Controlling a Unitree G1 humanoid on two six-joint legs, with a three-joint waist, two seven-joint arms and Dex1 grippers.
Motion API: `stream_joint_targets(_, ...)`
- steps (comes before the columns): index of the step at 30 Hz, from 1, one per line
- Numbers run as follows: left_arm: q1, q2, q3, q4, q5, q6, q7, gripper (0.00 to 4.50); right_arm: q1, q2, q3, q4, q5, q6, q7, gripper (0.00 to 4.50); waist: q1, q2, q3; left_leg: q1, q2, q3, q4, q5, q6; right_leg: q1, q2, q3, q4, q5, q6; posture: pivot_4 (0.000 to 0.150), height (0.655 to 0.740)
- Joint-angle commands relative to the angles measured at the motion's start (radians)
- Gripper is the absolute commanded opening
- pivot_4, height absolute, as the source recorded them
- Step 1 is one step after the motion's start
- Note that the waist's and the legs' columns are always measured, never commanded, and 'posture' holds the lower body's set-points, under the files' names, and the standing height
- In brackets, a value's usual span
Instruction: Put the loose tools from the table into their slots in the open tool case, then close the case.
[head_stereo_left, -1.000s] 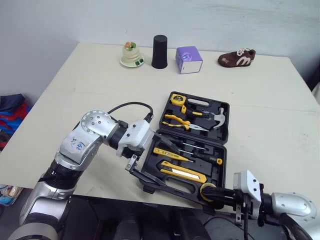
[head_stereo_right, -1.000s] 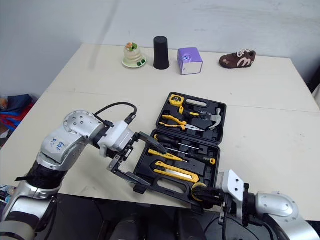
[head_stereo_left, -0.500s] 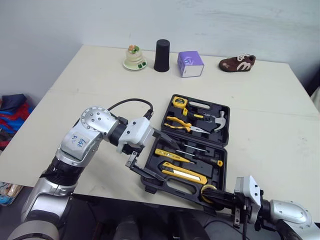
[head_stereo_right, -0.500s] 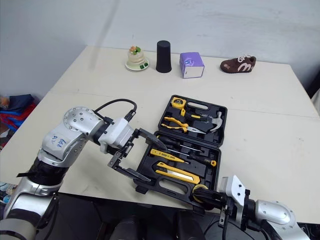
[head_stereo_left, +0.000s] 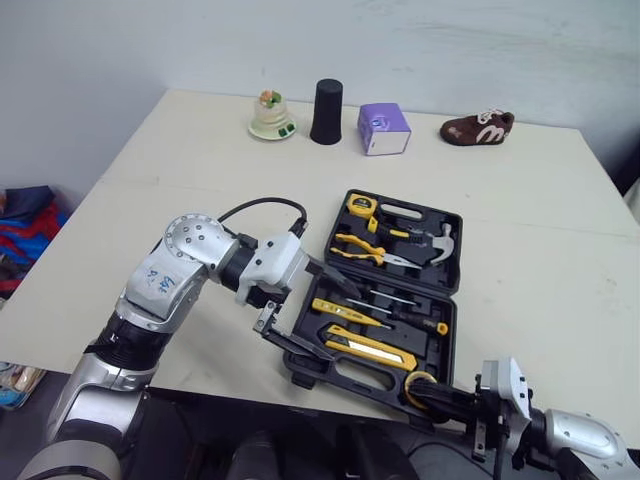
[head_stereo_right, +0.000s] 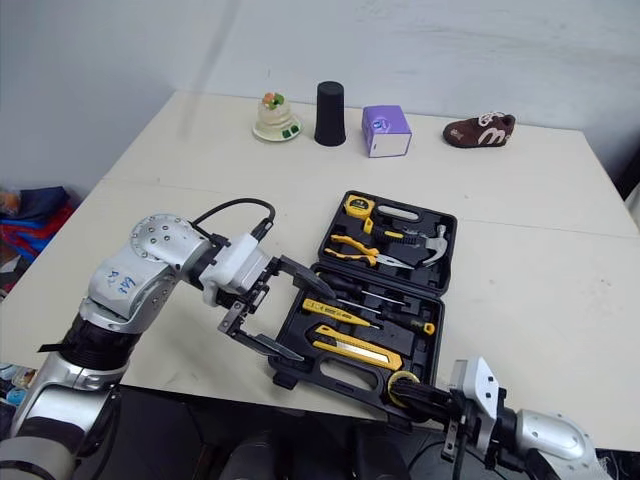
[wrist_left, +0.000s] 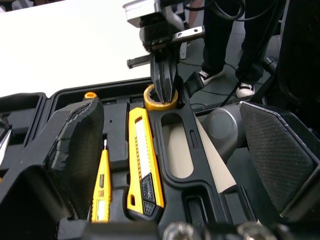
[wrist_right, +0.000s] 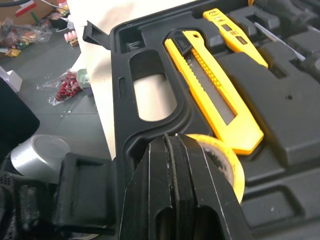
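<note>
Black moulded plastic tool case (head_stereo_left: 435, 348) lies open on the pale table (head_stereo_left: 200, 170). By my reading, your step is seating the yellow roll of tape (wrist_left: 152, 104) in its recess at the case's near right corner.

Your right gripper (wrist_right: 172, 142) has its two black fingers pressed together on the roll's wall. The roll is at that near right corner, just beside one end of the long yellow utility knife (head_stereo_left: 365, 345) and next to the case's handle cutout. It looks slightly tilted, and I cannot tell whether it is fully down in the recess.

Your left gripper (head_stereo_right: 313, 322) has its fingers spread wide apart and grips nothing. It straddles the case's near left corner. One finger is above the near half, close to the slim yellow tester screwdriver (head_stereo_left: 335, 308), and the other is beside the case's near edge.

- **Level first:** Level the roll before you let go, then press it straight down until it sits flush with the tray. A roll standing proud would likely stop the lid from closing.
- **Press lightly:** The case's near edge appears to jut past the table edge, so a hard push there could tip the case. Press gently, or brace the near left corner with the left gripper first.
- **Release cleanly:** Part the right fingers only a little and lift straight up, so they do not drag the roll back out.
</note>
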Motion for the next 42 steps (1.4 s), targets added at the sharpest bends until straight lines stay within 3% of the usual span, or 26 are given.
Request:
stream_joint_targets(1, -0.005, 0.021, 0.032, 0.021, 0.008, -0.003, 0.014, 4.5, 0.025, -0.029, -0.133, -0.11, 0.122, 0.08, -0.04, 0.03, 0.002, 0.003, 0.002, 0.0, 0.0, 0.0, 0.0, 0.0, 0.0, 0.0, 0.0, 0.0, 0.0, 0.0, 0.0, 0.15, 0.7383)
stream_joint_targets(5, -0.013, 0.041, 0.066, 0.209, 0.096, -0.079, 0.083, 4.5, -0.051, -0.097, -0.324, -0.139, 0.293, 0.198, -0.099, 0.03, -0.016, 0.004, 0.003, 0.0, 0.001, 0.001, 0.0, 0.0, 0.0, -0.001, 0.0, 0.0, 0.001, 0.001, 0.001, 0.15, 0.7383)
stream_joint_targets(8, -0.042, 0.048, 0.091, 0.368, 0.149, -0.135, 0.12, 4.5, -0.153, -0.17, -0.383, -0.079, 0.285, 0.272, -0.15, 0.03, -0.017, 0.004, 0.003, 0.001, 0.001, 0.001, 0.0, 0.002, 0.0, -0.001, 0.001, 0.0, 0.001, 0.001, 0.001, 0.15, 0.7383)
stream_joint_targets(12, -0.099, 0.034, 0.085, 0.592, 0.236, -0.243, 0.156, 3.37, -0.292, -0.243, -0.32, 0.082, 0.105, 0.264, -0.193, 0.0, -0.013, 0.004, 0.004, 0.0, 0.0, 0.001, -0.003, 0.003, 0.0, -0.004, 0.001, 0.0, 0.0, 0.001, 0.0, 0.15, 0.7383)
stream_joint_targets(16, -0.146, -0.019, 0.048, 0.761, 0.318, -0.346, 0.192, 1.46, -0.398, -0.26, -0.221, 0.191, -0.013, 0.265, -0.21, 0.0, -0.007, 0.004, 0.003, -0.005, -0.001, 0.001, -0.006, 0.003, 0.0, -0.007, 0.001, 0.0, -0.002, 0.0, 0.0, 0.15, 0.7383)
stream_joint_targets(19, -0.185, -0.071, 0.022, 0.887, 0.389, -0.43, 0.237, 0.11, -0.482, -0.257, -0.118, 0.242, -0.096, 0.271, -0.222, 0.0, -0.008, 0.005, 0.003, -0.019, -0.001, 0.004, -0.001, 0.005, -0.004, -0.022, 0.0, 0.0, 0.0, 0.0, 0.001, 0.15, 0.7383)
stream_joint_targets(25, -0.277, -0.184, 0.013, 1.091, 0.473, -0.513, 0.341, 0.04, -0.596, -0.245, 0.021, 0.286, -0.181, 0.284, -0.202, 0.0, -0.011, 0.004, 0.003, -0.021, 0.0, 0.008, 0.003, 0.004, -0.004, -0.025, 0.0, 0.002, 0.002, 0.001, 0.003, 0.15, 0.7383)
stream_joint_targets(29, -0.299, -0.224, 0.025, 1.136, 0.477, -0.531, 0.335, 0.04, -0.637, -0.235, 0.072, 0.286, -0.211, 0.29, -0.191, 0.0, -0.014, 0.004, 0.003, -0.02, 0.0, 0.009, 0.004, 0.005, -0.003, -0.024, 0.0, 0.003, 0.003, 0.002, 0.005, 0.15, 0.7383)
stream_joint_targets(36, -0.26, -0.242, 0.039, 1.062, 0.438, -0.468, 0.246, 0.04, -0.729, -0.195, 0.142, 0.289, -0.262, 0.303, -0.183, 0.0, -0.02, 0.005, 0.003, -0.017, 0.001, 0.011, 0.003, 0.006, -0.006, -0.025, 0.002, 0.005, 0.007, 0.001, 0.004, 0.15, 0.7383)
stream_joint_targets(42, -0.161, -0.24, 0.035, 0.859, 0.424, -0.353, 0.209, 0.04, -0.813, -0.147, 0.183, 0.303, -0.294, 0.302, -0.17, 0.0, -0.029, 0.005, 0.003, -0.016, 0.001, 0.012, 0.003, 0.006, -0.006, -0.025, 0.002, 0.006, 0.009, 0.001, 0.004, 0.15, 0.7383)
